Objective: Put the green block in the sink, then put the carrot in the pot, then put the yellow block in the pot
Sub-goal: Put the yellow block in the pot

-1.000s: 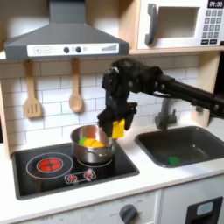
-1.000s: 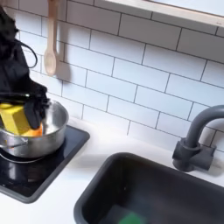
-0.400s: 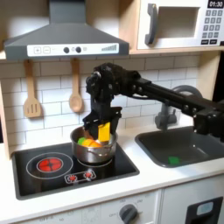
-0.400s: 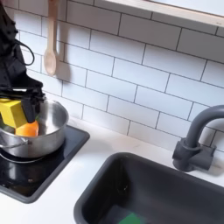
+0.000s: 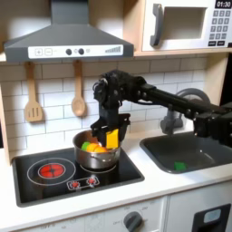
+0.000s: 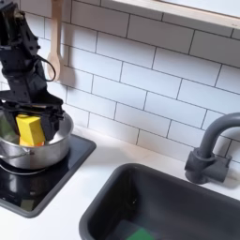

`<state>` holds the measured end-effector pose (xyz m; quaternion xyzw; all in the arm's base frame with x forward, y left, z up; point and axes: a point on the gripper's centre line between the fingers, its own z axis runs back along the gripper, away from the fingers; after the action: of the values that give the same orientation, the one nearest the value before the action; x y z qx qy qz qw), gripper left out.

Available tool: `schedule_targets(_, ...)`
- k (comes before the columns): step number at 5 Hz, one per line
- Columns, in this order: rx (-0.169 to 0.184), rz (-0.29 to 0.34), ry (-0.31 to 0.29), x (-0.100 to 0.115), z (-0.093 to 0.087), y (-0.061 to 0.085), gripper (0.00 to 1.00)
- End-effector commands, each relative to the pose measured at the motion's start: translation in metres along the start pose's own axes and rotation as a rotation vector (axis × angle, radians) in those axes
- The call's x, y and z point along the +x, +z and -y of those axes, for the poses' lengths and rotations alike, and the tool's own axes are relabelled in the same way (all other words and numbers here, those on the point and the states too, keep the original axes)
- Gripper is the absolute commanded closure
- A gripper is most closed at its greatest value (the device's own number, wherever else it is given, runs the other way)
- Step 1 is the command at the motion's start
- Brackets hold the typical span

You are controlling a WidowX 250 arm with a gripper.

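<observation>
Yellow block (image 6: 30, 129) gripped above pot (image 6: 56, 141).

First exterior view: frontal, far back, facing the tiled wall, taking in the pot (image 5: 95, 151) with the sink (image 5: 188, 150) to its right. Second exterior view: close, high, angled down across the bench, pot (image 6: 37, 147) at left edge, sink (image 6: 159, 202) lower right. Shared: pot, sink, faucet (image 6: 211, 150).

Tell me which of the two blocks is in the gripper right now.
The yellow block, held by the gripper over the pot. The green block lies apart in the sink.
</observation>
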<state>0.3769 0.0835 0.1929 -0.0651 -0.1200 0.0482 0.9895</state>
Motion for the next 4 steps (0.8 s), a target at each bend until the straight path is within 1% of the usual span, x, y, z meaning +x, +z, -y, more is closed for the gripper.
schedule_targets(1,0.003,0.037,-0.012,-0.004,0.005,0.012,0.0)
schedule_targets(2,0.019,0.081,-0.015,-0.004,0.006,0.027,0.0)
schedule_targets(3,-0.01,0.172,-0.014,-0.012,0.007,0.05,0.0)
schedule_targets(4,-0.01,0.236,-0.013,-0.023,0.007,0.069,0.0)
